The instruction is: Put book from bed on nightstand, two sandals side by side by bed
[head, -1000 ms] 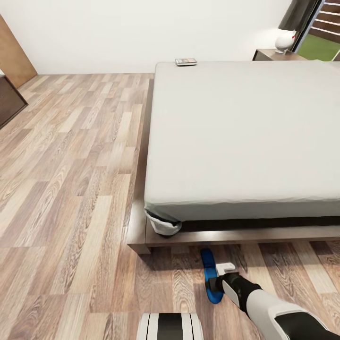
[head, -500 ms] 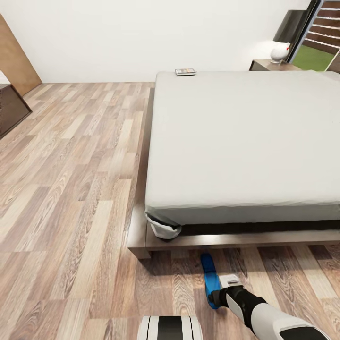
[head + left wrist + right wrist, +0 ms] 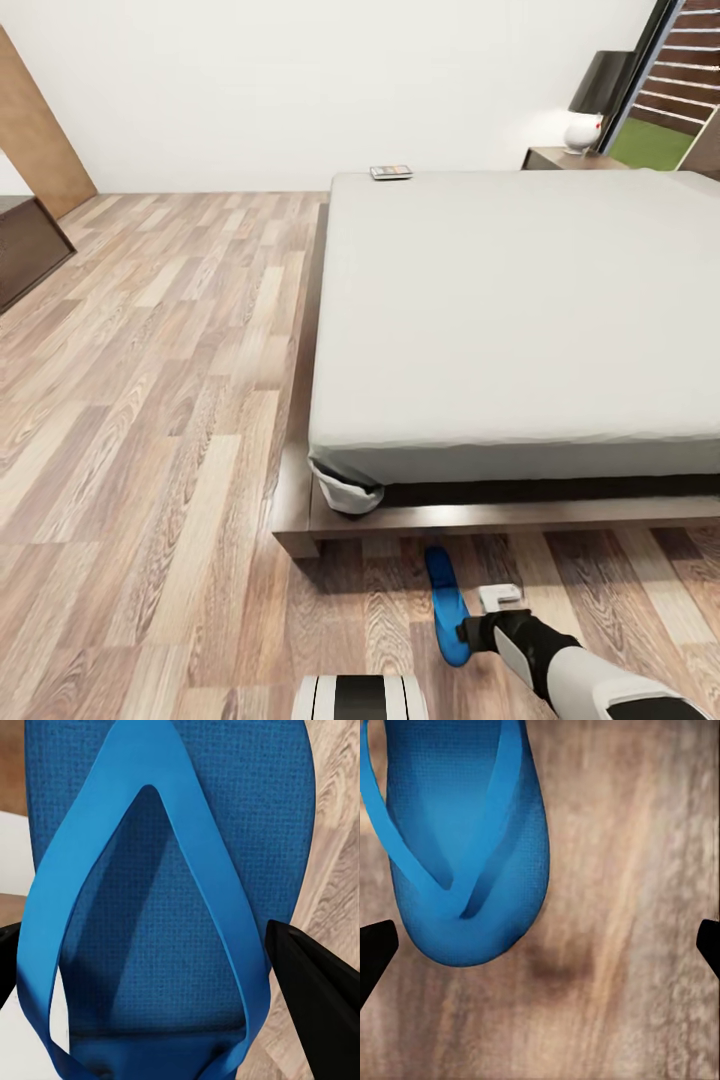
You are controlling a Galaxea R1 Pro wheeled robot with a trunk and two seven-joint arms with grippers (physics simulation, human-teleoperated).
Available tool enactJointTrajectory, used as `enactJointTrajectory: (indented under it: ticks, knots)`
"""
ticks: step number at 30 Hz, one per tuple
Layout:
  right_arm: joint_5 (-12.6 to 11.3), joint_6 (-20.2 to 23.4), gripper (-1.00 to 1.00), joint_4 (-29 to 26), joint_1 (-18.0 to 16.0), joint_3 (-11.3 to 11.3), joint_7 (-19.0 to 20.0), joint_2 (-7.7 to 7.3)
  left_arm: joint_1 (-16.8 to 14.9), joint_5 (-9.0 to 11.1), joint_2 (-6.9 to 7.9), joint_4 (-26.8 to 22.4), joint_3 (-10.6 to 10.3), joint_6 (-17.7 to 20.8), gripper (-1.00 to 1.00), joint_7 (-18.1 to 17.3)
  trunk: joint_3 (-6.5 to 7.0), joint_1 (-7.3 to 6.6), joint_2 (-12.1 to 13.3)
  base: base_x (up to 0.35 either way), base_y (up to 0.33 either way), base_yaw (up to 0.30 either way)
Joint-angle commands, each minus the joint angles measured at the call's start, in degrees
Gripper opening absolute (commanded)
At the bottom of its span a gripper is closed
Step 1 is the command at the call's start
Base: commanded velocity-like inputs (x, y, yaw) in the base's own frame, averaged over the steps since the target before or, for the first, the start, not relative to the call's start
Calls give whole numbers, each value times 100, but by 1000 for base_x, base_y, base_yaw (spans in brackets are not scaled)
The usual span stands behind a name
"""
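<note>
The bed [image 3: 520, 310] takes up most of the head view, its grey mattress bare apart from the book [image 3: 391, 172], which lies flat at the far left corner, near the white wall. Any lettering on its cover is too small to read here. Beyond the bed's far right corner stands a nightstand [image 3: 560, 157] with a white lamp [image 3: 583, 130] on it, by the dark-framed window.

On the plank floor [image 3: 150, 420] just beside the bed's foot lies one blue sandal [image 3: 446, 603], pointing away from the frame. The right gripper [image 3: 480, 630] sits at the sandal's near end; in the right wrist view its jaws stand wide apart, with the sandal [image 3: 457, 847] on the floor between and ahead of them, not held.

In the left wrist view a second sandal [image 3: 165, 900] lies very close, between the dark fingers [image 3: 315, 997] of the left gripper [image 3: 150, 997]. I cannot tell whether they grip it. No writing shows on either sandal.
</note>
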Motion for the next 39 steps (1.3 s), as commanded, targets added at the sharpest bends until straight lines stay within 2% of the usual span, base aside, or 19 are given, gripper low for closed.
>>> enactJointTrajectory:
  ticks: [1,10,26,34,39]
  knots:
    - [-27,35,100,-13,3,46,11,-15,-2,61,1,4,-12,-33,-100,-5,19,-3,0,0,0,0]
    - [-27,35,100,-8,16,41,11,-66,-3,60,1,7,-13,-33,-100,-5,219,-27,12,0,0,0]
    - [-27,77,100,44,135,34,11,-282,-2,60,1,7,-13,-31,-100,-14,573,-68,34,0,0,0]
    - [-33,88,100,97,246,30,11,-475,-4,64,1,1,-7,-31,-100,-14,573,-68,34,0,0,0]
    - [-29,97,100,113,321,29,11,-538,-3,67,1,-1,1,-31,-100,-14,573,-68,34,0,0,0]
